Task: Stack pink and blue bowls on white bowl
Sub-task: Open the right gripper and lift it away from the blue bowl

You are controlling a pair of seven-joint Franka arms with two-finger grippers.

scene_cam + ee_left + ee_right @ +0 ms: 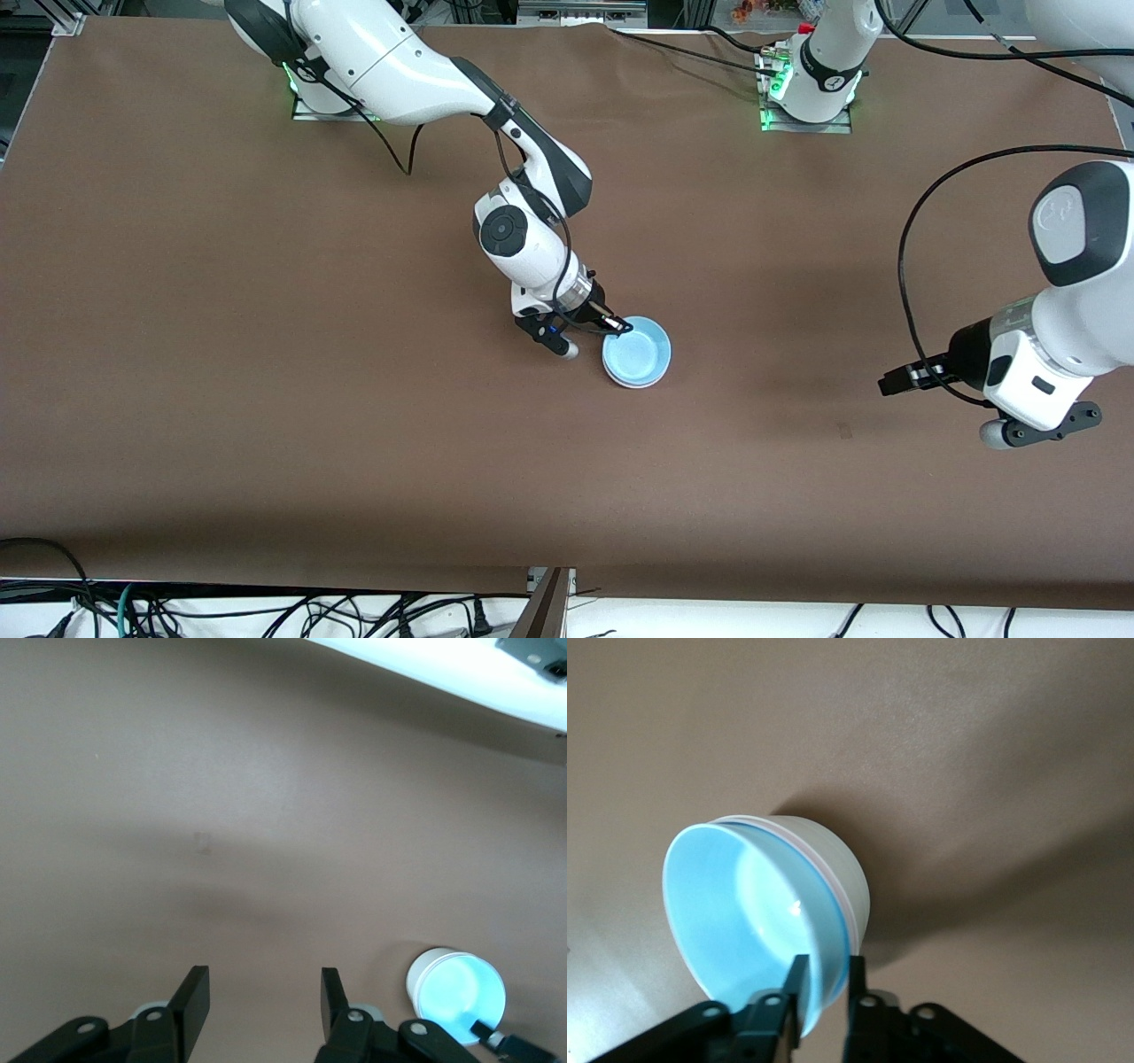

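We find no readable writing or brand mark anywhere. The brown table (266,399) carries a single stack near its middle: the blue bowl (637,349) sits on top, nested in the others. In the front view we see only its pale sky-blue inside and a white edge below it. The right wrist view adds more: under the blue rim runs a thin line of the pink bowl (837,889), and below that the rounded wall of the white bowl (842,864), which rests on the table. The right gripper (607,323) is at the stack, its fingers (796,985) opening around the blue bowl's rim, one inside and one outside. The left arm is moving; the left gripper (264,997) hangs spread apart over bare table toward its own end.
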